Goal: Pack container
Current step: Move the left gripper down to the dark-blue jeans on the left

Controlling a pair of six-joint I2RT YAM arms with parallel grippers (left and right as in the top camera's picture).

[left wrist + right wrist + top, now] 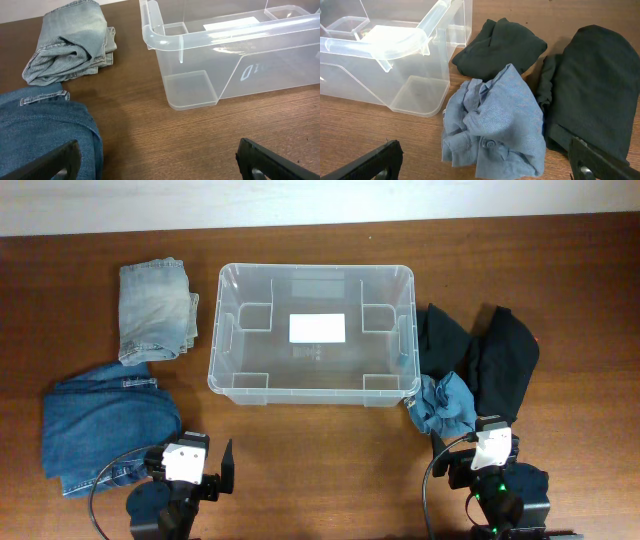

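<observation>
1. Dark jeans (105,425) lie flat at the left near part of the table (320,470), with folded light jeans (157,311) behind them. Both sit near the container, probably staged for the left arm. The left wrist view cuts off most of the dark pair.
2. The left gripper (157,150) hovers low between the dark jeans and the container. Its fingers are spread wide and it holds nothing, so it looks ready rather than committed.
3. The container (316,268) stands upright mid-table with its top open, holding only the white label on its base. That spot is likely central so either arm can reach it. The label's print and the moulded marks on its near wall are unreadable.
4. A crumpled blue shirt (492,120) sits at the container's right near corner; I cannot tell whether they touch. Behind it lies a small black cloth (500,45), and to the right a large black cloth (595,85). Folds hide what these 2 garments are.
5. The right gripper (484,150) hangs over the shirt with its fingers apart and empty, seemingly lined up for it. The dark blue shape (530,480) by that gripper is part of the arm itself.
</observation>
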